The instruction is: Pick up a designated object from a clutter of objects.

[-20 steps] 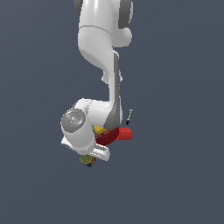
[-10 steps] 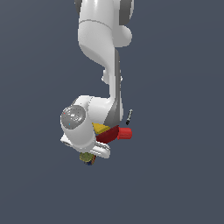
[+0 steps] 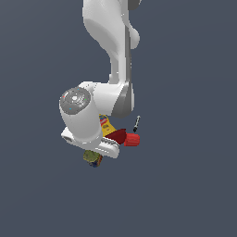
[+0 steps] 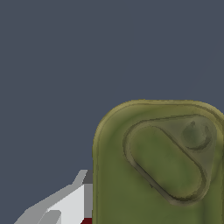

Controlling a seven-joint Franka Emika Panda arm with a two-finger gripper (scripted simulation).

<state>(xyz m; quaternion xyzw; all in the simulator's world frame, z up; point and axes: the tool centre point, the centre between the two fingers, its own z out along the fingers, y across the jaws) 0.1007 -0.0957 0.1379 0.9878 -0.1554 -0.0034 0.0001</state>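
Olive-green fills much of the wrist view: the short can (image 4: pixel 159 164) lies right beneath the camera, its rounded-rectangular lid showing a raised oval panel and a small round rivet at one end. Beside the lid a pale grey part of the robot (image 4: pixel 65 203) shows, and at that picture's edge a sliver of dark red peeks out next to it.

Seen from the exterior view, the white arm (image 3: pixel 111 51) reaches down from the top of the picture and bends into a bulky wrist that hangs low over the cluster of items on the plain slate-grey bench (image 3: pixel 185 185). The can pokes out just under the wrist, on the exterior view's left of the group, only its olive top and a bit of darker side visible. Behind the wrist a slice of the yellow bottle (image 3: pixel 107 125) shows, with the dark red bowl (image 3: pixel 118 136) just beside it and the red cup (image 3: pixel 133 140) touching or nearly touching the bowl on the exterior view's right. The black marker (image 3: pixel 136 124) stands tilted a little apart above the red cup.

The jaws are hidden under the wrist housing in the exterior view, but they are clenched on the can, which has risen with them.
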